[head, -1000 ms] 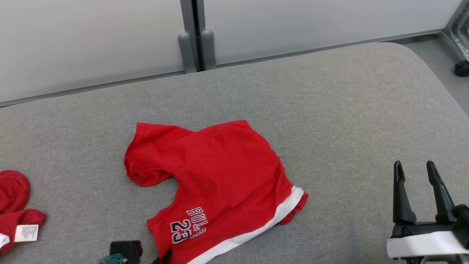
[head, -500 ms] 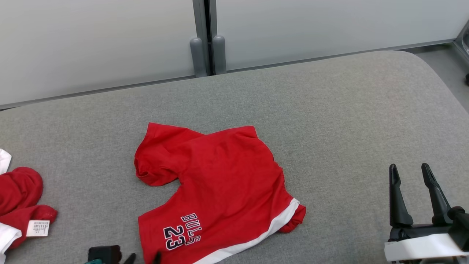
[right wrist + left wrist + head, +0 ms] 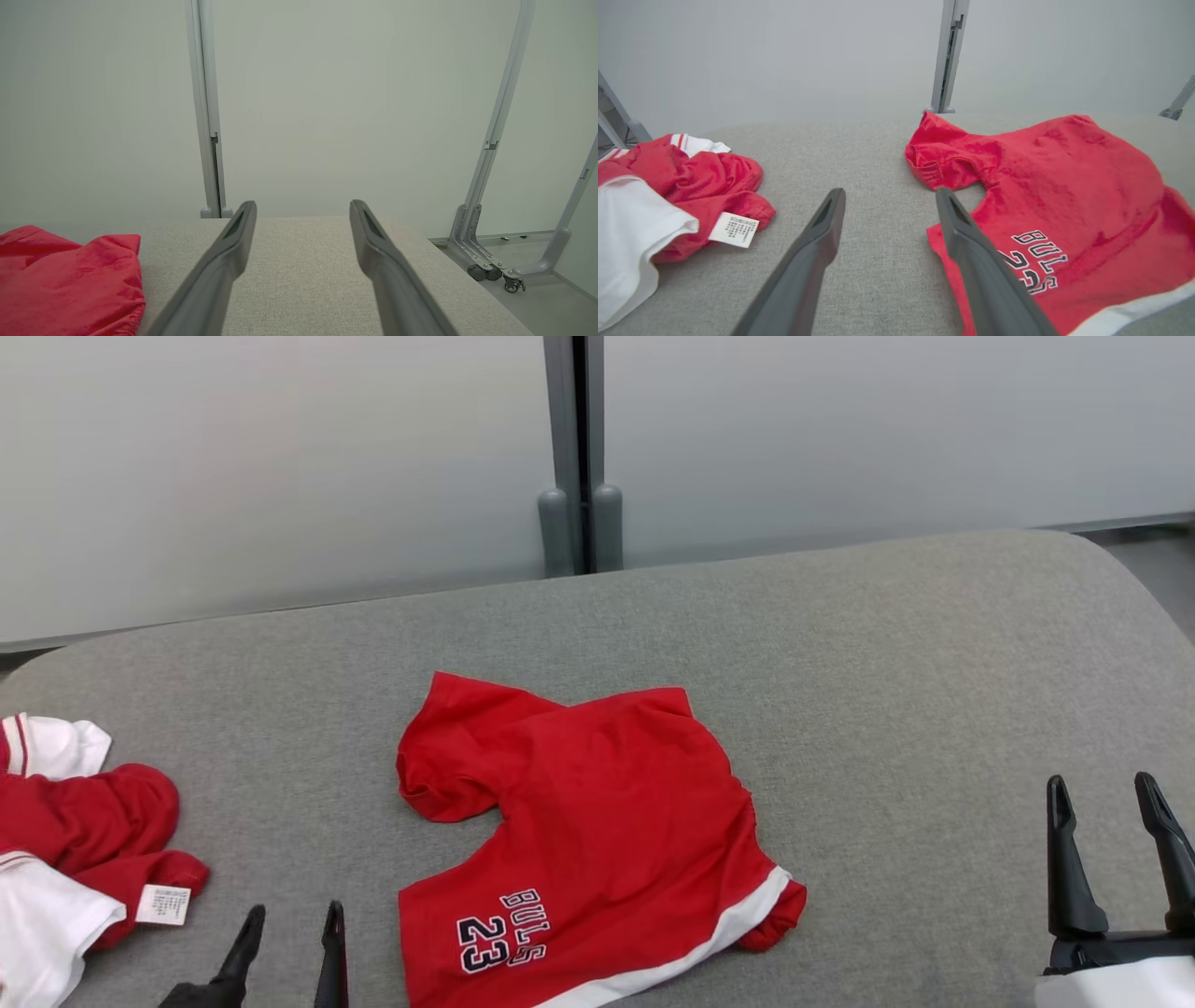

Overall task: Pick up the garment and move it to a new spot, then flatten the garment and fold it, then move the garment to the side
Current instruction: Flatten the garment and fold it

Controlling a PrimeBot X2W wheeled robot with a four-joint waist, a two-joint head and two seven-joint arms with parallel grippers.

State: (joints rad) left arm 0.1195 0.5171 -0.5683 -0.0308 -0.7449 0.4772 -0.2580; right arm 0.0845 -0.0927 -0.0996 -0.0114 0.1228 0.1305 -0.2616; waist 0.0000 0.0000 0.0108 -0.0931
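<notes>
Now the red garment (image 3: 597, 831) lies spread on the grey cushion (image 3: 934, 653), about in the middle. Its sleeve (image 3: 439, 784) is bunched toward the left, the white band (image 3: 691, 943) runs along its near right edge, and the number print (image 3: 499, 933) sits at its near left corner. It seems set there on purpose. The spot is well apart from the pile of other clothes (image 3: 84, 821) at the left, which leaves room all round for flattening and folding.

The left gripper (image 3: 294, 919) stands at the near edge, just left of the garment's near corner, fingers apart and holding nothing. From its own wrist (image 3: 890, 192), one finger (image 3: 971, 252) crosses the garment's edge, but I cannot tell whether it touches. The right gripper (image 3: 1102, 793) waits near right, well apart from the cloth. Its fingers are spread and empty, and it points over bare cushion (image 3: 303, 205), probably parked out of the way.

A second ago the left gripper was closed at the garment's near left corner. It has since opened and come clear to the left, so the cloth is released. The right gripper's spread is unchanged, and the garment keeps much the same shape. The post (image 3: 571, 476) and the cushion's far edge now sit lower and further right in the head view. That shift is the camera's, not the things'. The move looks done, and flattening comes next.
</notes>
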